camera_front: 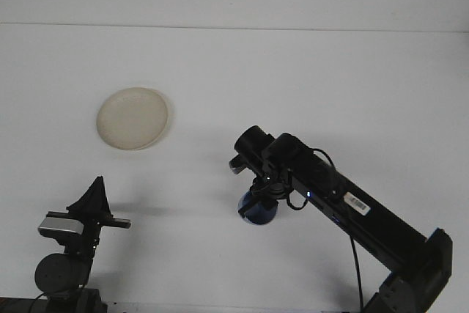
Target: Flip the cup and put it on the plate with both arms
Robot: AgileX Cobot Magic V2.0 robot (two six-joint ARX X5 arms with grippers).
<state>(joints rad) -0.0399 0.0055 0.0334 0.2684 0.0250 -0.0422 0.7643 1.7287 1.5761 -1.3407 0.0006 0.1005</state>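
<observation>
A blue cup (257,210) sits low at the table's middle, held under my right gripper (260,197), which is shut on it; the arm reaches in from the lower right and hides the cup's top. A round cream plate (133,118) lies at the left, well apart from the cup. My left gripper (94,199) stays near the lower left corner, pointing up, with nothing in it.
The white table (308,78) stretches back to a white wall. The right arm's long black link (366,214) crosses the lower right of the view.
</observation>
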